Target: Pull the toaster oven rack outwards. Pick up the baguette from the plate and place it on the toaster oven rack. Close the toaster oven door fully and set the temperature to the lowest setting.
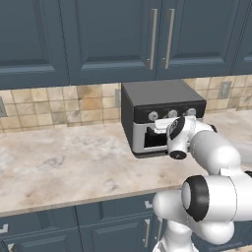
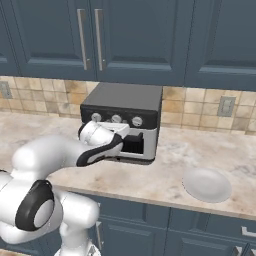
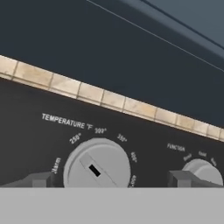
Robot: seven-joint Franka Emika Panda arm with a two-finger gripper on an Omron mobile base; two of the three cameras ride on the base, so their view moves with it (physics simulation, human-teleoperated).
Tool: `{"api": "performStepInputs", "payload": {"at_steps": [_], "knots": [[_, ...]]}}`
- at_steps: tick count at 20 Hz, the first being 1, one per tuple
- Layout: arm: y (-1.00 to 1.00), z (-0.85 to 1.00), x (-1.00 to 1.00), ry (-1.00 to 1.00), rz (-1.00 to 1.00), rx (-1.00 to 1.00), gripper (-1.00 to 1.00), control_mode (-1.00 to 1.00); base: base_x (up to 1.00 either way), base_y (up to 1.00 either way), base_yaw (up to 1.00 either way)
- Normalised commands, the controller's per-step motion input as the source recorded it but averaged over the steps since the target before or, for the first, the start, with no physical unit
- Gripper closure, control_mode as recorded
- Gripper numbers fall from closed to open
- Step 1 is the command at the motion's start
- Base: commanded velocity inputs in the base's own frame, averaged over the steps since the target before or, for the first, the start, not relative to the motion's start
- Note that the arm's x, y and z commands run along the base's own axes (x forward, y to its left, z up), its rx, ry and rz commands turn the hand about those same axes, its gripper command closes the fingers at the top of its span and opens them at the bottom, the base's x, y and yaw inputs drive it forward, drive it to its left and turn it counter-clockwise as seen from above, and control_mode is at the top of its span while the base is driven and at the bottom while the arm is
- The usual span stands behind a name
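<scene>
Close up, the temperature knob (image 3: 96,168) sits directly ahead of the pincer (image 3: 111,179), framed between its two dark fingertips (image 3: 41,179), which stand wide apart and grip nothing. It is a round silver dial with a dark slot mark, and printed degree figures arc around its upper edge under the word TEMPERATURE. A second knob (image 3: 202,171), labelled FUNCTION, lies just past the right-hand fingertip. Both belong to the black control strip of the oven (image 1: 162,106), a boxy dark grey unit on the marble counter (image 1: 59,167), against a tan tile wall (image 1: 49,106) and below blue cabinets (image 1: 98,34). From the base views the hand hovers at the oven's front, level with the knobs; whether the door is fully shut cannot be told, as the arm hides much of it. Off to the pincer's right, well apart on the counter, the plate (image 2: 207,184) lies bare, with no baguette on it. This looks like the last step, setting the temperature. Next, the fingers would need to close around the dial and turn it toward its lowest mark.
</scene>
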Motion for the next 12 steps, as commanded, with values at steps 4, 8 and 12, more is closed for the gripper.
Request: {"api": "performStepInputs", "payload": {"at_steps": [4, 8, 12], "knots": [[-0.14, -0.05, 0.29, 0.06, 0.05, -0.06, -1.00, -1.00, 0.00, 0.00, 0.00], [-0.10, -0.07, 0.40, 0.07, 0.10, -0.06, -1.00, -1.00, 0.00, 0.00, 0.00], [-0.11, -0.03, 0.44, 0.03, 0.12, -0.04, -1.00, -1.00, 0.00, 0.00, 0.00]]}}
